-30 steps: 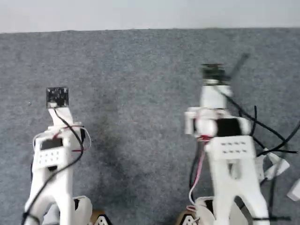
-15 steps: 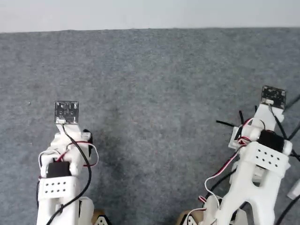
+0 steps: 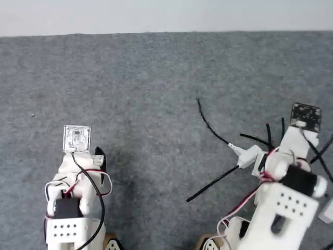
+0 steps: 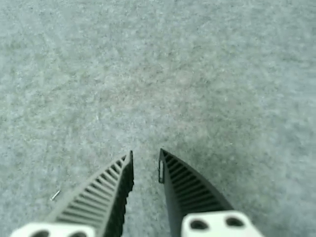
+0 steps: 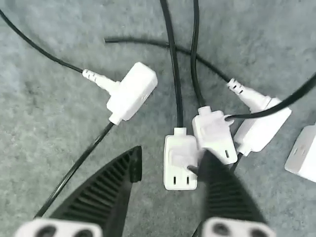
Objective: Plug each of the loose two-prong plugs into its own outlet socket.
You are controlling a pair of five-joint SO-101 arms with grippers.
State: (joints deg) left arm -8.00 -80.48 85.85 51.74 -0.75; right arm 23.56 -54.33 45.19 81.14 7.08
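Observation:
In the right wrist view my right gripper (image 5: pixel 170 155) is open above a cluster of white cord ends on grey carpet. A white socket end (image 5: pixel 180 163) with two slots lies between its fingers, untouched as far as I can tell. Beside it lie a second white piece (image 5: pixel 213 136), a third (image 5: pixel 259 129) and, apart from them, a white plug (image 5: pixel 132 91) joined to a socket block, all on black cords. The high view shows this joined pair beside the right arm (image 3: pixel 289 195). My left gripper (image 4: pixel 145 159) hangs narrowly open over bare carpet, holding nothing.
Black cords (image 3: pixel 208 125) trail across the carpet toward the middle. Another white block (image 5: pixel 302 155) lies close to the cluster, at the edge of the right wrist view. The left arm (image 3: pixel 73 208) stands at the near left. A pale wall (image 3: pixel 166 15) borders the carpet's far edge.
Both arms have drawn back toward the near edge. The right arm swung to the right, and a white piece with two cords now lies on carpet that was bare before in the high view.

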